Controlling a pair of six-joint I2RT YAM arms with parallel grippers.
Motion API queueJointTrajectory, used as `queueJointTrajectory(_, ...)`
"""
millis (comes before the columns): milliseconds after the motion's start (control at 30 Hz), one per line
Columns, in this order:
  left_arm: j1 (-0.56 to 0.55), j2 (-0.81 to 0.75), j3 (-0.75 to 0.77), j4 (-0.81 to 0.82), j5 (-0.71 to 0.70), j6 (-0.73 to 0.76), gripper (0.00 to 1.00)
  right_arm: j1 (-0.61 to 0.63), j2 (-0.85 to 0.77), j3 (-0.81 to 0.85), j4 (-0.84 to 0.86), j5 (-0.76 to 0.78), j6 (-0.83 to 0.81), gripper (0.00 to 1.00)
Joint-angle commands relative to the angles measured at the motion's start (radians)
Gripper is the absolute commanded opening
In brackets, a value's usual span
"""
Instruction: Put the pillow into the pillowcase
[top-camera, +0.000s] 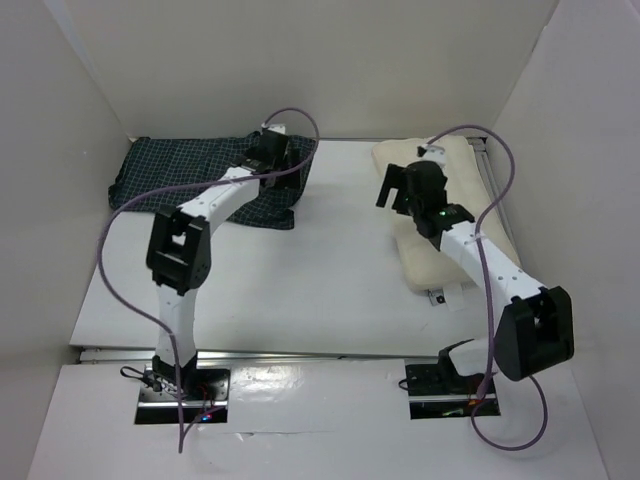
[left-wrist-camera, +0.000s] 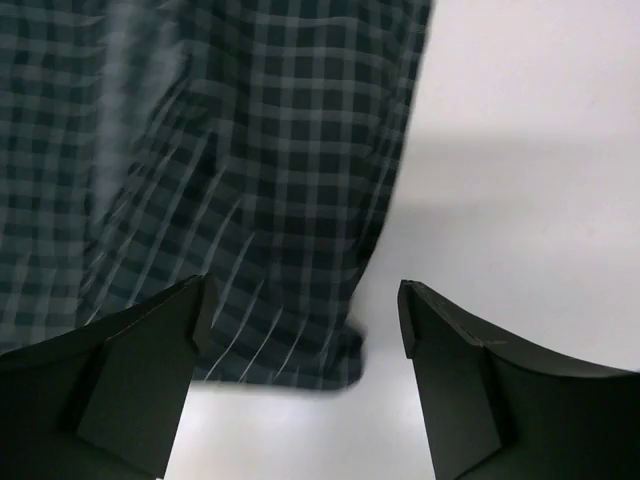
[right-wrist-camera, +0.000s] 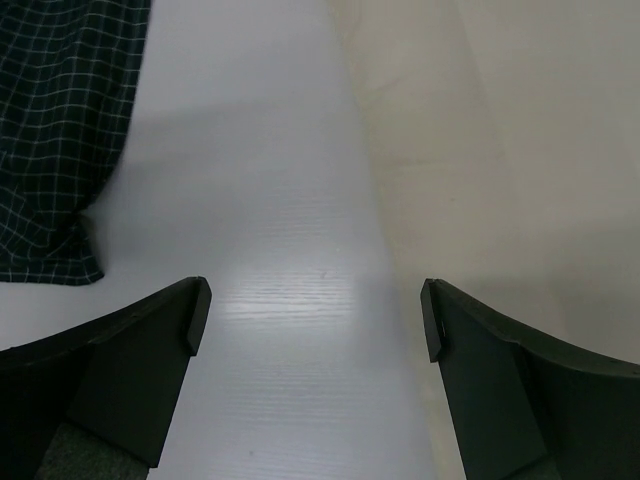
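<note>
Cream pillow (top-camera: 425, 262) lying flat at the far right of the white table (top-camera: 330, 280), long side running away from the arm bases, small tag (top-camera: 436, 297) at its near edge. Not yet inside the pillowcase (top-camera: 190, 170), and well apart from it. Dark checked pillowcase spread limp and rumpled in the far left corner, bare table between the two.

Over the pillow's left part, the right gripper (top-camera: 397, 188), fingers spread wide, pinching nothing. From its wrist camera: pillow (right-wrist-camera: 500, 150) on the right, bare table between the fingertips, a corner of the pillowcase (right-wrist-camera: 55, 130) at upper left.

Over the pillowcase's right end, the left gripper (top-camera: 272, 150), likewise spread wide and empty. From its camera: pillowcase (left-wrist-camera: 250, 150) filling left and centre, its lower corner between the fingertips, white table to the right. Contact with the fabric: cannot tell.

Purple cables (top-camera: 120, 250) looping from both arms. White walls (top-camera: 300, 60) on three sides.
</note>
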Motion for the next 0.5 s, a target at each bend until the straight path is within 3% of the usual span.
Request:
queueJointTrajectory(0, -0.008, 0.187, 0.187, -0.018, 0.115, 0.069, 0.90, -0.139, 0.029, 0.097, 0.005, -0.155, -0.031, 1.00)
queueJointTrajectory(100, -0.008, 0.301, 0.330, -0.077, 0.143, 0.051, 0.89, -0.234, 0.121, 0.172, -0.055, -0.121, -0.031, 1.00)
queueJointTrajectory(267, -0.033, 0.390, 0.375, -0.078, 0.106, 0.040, 0.84, -0.343, 0.132, 0.158, 0.011, -0.124, -0.031, 1.00)
queueJointTrajectory(400, -0.074, 0.421, 0.375, -0.119, 0.039, 0.026, 0.61, -0.408, 0.162, 0.176, 0.020, -0.164, -0.058, 1.00)
queueJointTrajectory(433, -0.074, 0.435, 0.375, -0.130, 0.039, 0.015, 0.47, -0.426, 0.173, 0.196, 0.005, -0.164, -0.072, 1.00)
queueJointTrajectory(467, -0.074, 0.450, 0.375, -0.142, 0.039, 0.001, 0.41, -0.435, 0.184, 0.207, 0.005, -0.164, -0.072, 1.00)
